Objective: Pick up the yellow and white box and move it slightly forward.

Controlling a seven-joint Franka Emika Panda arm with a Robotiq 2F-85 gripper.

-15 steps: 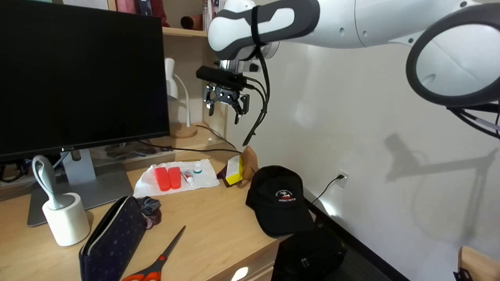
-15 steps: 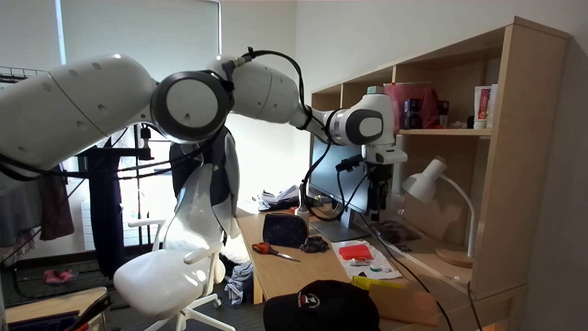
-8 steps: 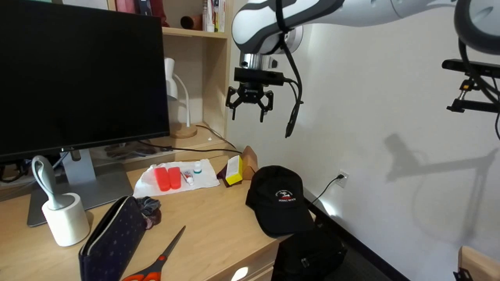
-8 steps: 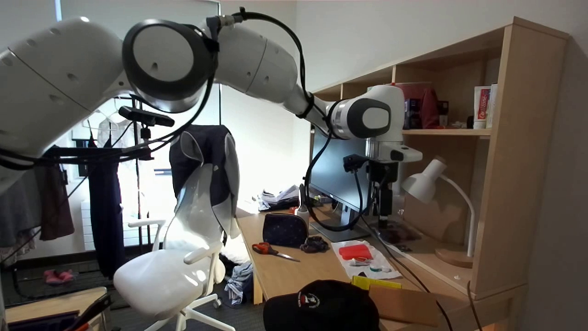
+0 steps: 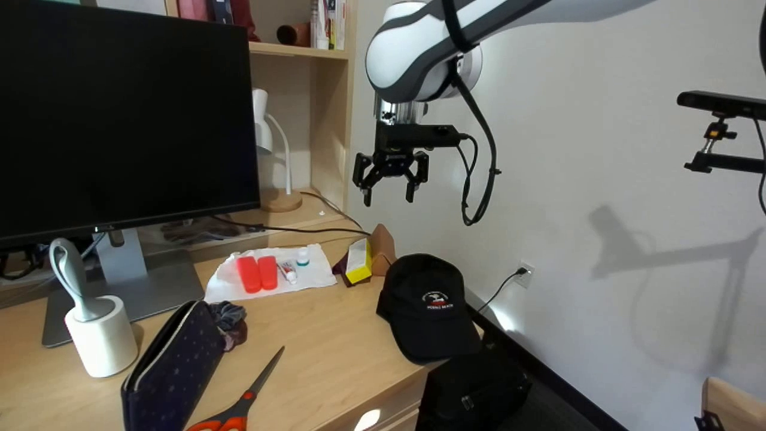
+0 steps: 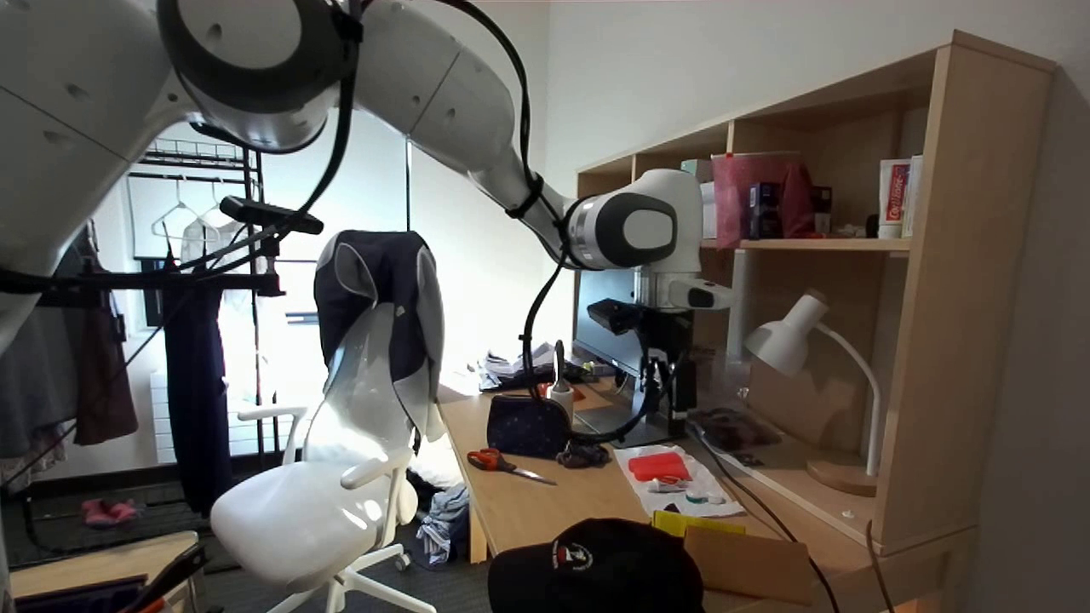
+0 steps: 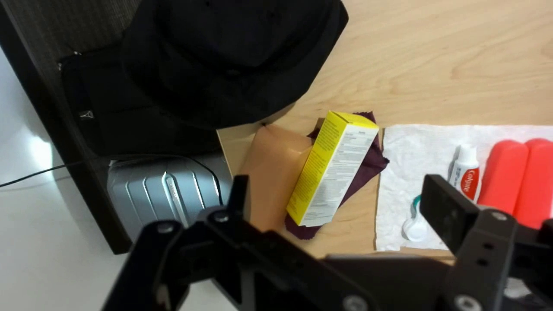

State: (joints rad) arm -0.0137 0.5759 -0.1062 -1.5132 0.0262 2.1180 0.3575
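My claw [image 5: 389, 196] hangs above the desk [image 5: 326, 341], widely spread, and holds nothing; the yellow-white box [image 7: 339, 172] rests on cloth [image 7: 366, 169].

We see a yellow and white box [image 7: 332, 170] and a black cap [image 5: 426, 312] marked in white and red. We find pale specks on the navy pouch [image 5: 178, 366].

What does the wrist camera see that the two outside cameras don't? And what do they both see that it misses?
Only the wrist view shows the gray suitcase.

Both exterior views show the lamp, scissors, computer screen and dark pouch; the wrist view shows none of these.

All three share the yellow and white box, black cap, toothpaste tube and the open gripper.
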